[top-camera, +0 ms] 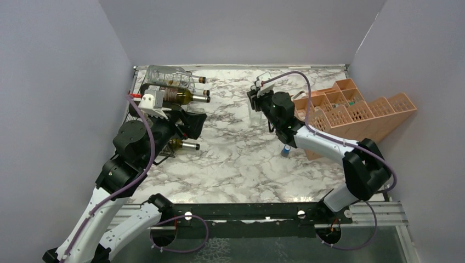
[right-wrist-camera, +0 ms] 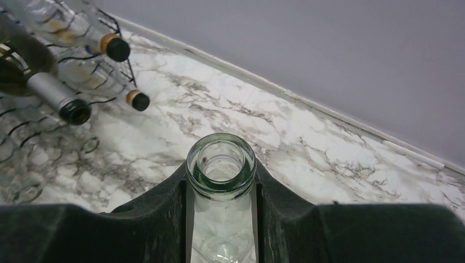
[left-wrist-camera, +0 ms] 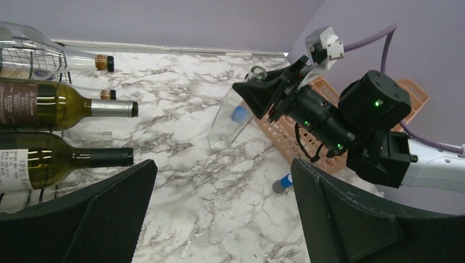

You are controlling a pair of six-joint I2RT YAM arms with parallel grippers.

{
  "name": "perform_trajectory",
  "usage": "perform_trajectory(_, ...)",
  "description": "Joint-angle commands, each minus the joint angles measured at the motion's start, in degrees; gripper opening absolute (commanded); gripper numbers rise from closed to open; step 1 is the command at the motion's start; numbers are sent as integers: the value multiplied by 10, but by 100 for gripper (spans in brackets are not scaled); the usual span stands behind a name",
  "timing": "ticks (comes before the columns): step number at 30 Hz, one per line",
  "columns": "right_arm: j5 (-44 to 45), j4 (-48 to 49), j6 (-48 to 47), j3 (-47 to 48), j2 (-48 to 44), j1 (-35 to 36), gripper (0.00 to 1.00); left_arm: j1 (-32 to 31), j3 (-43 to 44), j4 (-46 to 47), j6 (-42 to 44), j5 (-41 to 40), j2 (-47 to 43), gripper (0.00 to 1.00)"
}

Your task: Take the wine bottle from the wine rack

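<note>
The right hand (right-wrist-camera: 221, 189) was clamped on the neck of a clear wine bottle (left-wrist-camera: 229, 125), held upright over the middle of the table (top-camera: 230, 159), well apart from the wine rack (top-camera: 143, 86) at the far left. Removal looked done, with only setting it down seemingly left. The left hand (left-wrist-camera: 224, 181) stood wide apart beside the rack, holding nothing.

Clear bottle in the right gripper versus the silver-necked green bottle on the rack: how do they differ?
The clear bottle is colourless glass; the green bottle is dark olive with a label. The clear bottle's mouth is open; the green bottle's is open too, with foil only on the neck below it. The clear bottle is held upright by its neck in the right gripper; the green bottle lies on its side in the wine rack. Both are long-necked glass bottles.
</note>
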Motion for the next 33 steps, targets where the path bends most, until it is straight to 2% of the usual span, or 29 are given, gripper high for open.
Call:
perform_trajectory(1, -26, 82, 12, 77, 49, -38, 4, 0, -7, 5, 29, -38, 1, 99)
perform_trajectory(6, -43, 80, 18, 168, 132, -85, 4, -1, -13, 7, 43, -66, 16, 99)
perform_trajectory(10, -61, 40, 25, 264, 203, -122, 4, 0, -22, 12, 25, -62, 32, 99)
perform_trajectory(24, -94, -8, 36, 487, 393, -169, 6, -1, -70, 37, -23, -22, 40, 99)
perform_trajectory(28, -93, 30, 31, 478, 403, -169, 6, 0, -72, 38, -32, -21, 33, 99)
perform_trajectory(33, -93, 56, 38, 450, 395, -169, 14, 0, -81, 35, -36, -28, 15, 99)
